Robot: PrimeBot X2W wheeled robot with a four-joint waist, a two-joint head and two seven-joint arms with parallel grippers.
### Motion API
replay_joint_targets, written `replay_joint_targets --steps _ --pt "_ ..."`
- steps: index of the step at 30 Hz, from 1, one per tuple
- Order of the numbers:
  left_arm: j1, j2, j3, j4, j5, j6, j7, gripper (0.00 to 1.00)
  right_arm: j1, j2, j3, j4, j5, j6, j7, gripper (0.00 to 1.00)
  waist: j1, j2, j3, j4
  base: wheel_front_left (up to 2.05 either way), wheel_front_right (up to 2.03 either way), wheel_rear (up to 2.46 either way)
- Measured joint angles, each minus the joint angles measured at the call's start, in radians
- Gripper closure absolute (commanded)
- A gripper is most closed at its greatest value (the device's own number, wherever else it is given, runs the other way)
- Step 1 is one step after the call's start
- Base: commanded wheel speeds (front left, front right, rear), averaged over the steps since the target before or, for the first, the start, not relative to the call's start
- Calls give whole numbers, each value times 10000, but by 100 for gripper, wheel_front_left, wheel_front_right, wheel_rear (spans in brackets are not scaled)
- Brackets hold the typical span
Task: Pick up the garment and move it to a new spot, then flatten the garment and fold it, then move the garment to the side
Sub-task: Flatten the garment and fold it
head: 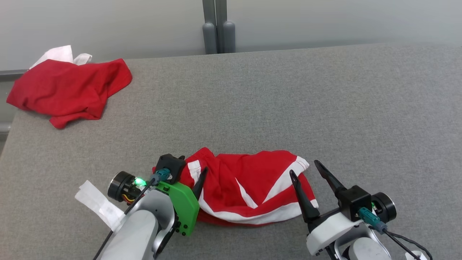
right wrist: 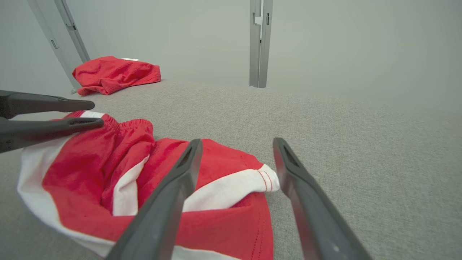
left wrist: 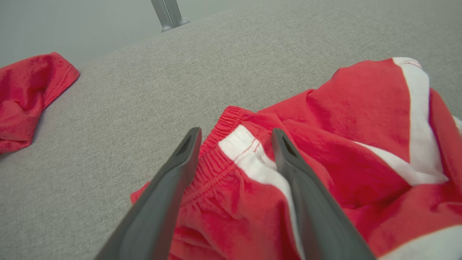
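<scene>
grey fabric surface point(head: 252, 101) | left fingers point(head: 200, 182) wide apart over garment point(head: 249, 187) | right fingers point(head: 301, 196) wide apart, empty

A crumpled red-and-white garment point(head: 252, 180) lies on the grey surface point(head: 325, 108), parted jaws at each end.

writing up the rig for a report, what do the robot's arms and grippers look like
The left gripper and right gripper each have two long, tapering dark grey fingers on a black block. The forearms are pale grey shells. Each wrist has a teal connector with a black cable and a black round cap. The left also carries a bright green plate and a lit green light.
</scene>
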Motion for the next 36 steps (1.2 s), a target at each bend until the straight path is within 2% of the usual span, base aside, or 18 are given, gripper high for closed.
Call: replay_joint_targets --steps 9,10,12,13,16,19,20,31,36 --pt "-177 663 -851 4 -531 -13 1323 0 173 10 -48 -4 -17 0 0 0 0 0 -179 41 0 0 0" --pt "-174 744 -961 -42 -667 -15 1432 4 187 10 -46 -4 -17 0 0 0 0 0 -191 52 0 0 0" --pt "-152 953 -1177 -180 -826 -17 1676 29 209 12 -44 -6 -17 0 0 0 0 0 -216 83 0 0 0" --pt "-124 1051 -1292 -245 -924 -17 1785 48 217 13 -44 -4 -17 0 0 0 0 0 -223 96 0 0 0" --pt "-35 1231 -1413 -443 -1143 -19 1912 66 223 15 -48 -10 -17 0 0 0 0 0 -227 128 0 0 0" --pt "87 1350 -1434 -579 -1267 -21 1933 95 224 15 -71 -13 -21 0 0 0 0 0 -215 140 0 0 0" --pt "138 1383 -1442 -608 -1302 -23 1933 100 225 17 -79 -13 -27 0 0 0 0 0 -212 142 0 0 0" --pt "974 1747 -965 -940 -1802 403 1544 100 244 19 -347 -71 -104 0 0 0 0 0 -137 220 0 0 0" --pt "1515 1802 -439 -980 -2151 880 989 100 262 19 -566 -92 -150 0 0 0 0 0 -103 293 0 0 0"
